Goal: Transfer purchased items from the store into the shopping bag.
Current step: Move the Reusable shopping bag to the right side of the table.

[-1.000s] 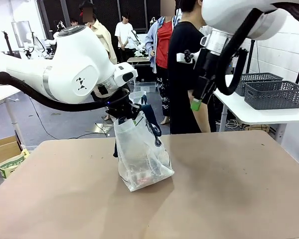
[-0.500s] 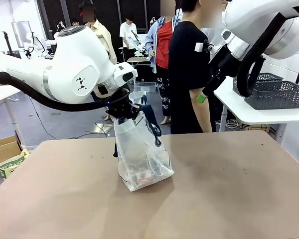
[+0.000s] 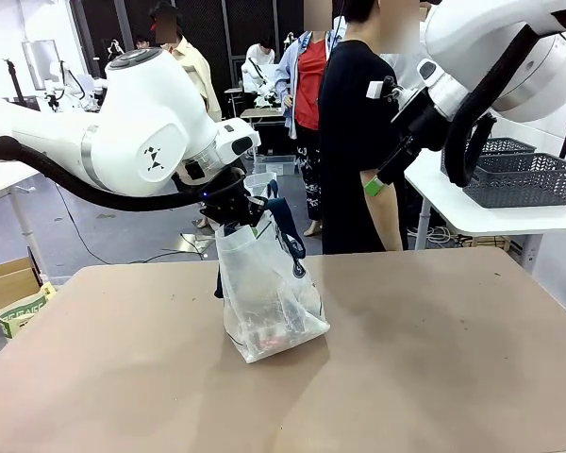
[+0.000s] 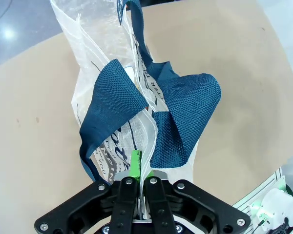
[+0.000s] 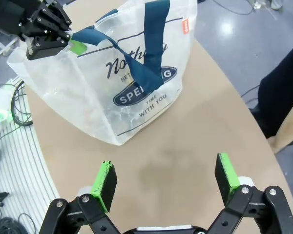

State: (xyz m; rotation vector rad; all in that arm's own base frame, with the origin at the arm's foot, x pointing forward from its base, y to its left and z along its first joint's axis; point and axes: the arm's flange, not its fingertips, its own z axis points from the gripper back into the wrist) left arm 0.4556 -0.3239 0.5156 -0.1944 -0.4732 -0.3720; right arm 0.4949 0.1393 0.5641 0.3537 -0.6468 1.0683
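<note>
A: Front cam: I've got the left gripper (image 3: 250,209) clamped on the shopping bag (image 3: 264,297) rim, bag upright on the table (image 3: 434,359). Right gripper (image 3: 375,185) is up and away from the bag, so I reckon it's headed for more items.

B: Left wrist?

A: Pads pinch rim beside the navy handle (image 4: 183,122).

B: Right wrist?

A: Jaws wide, empty (logo side visible, reddish item inside).
</note>
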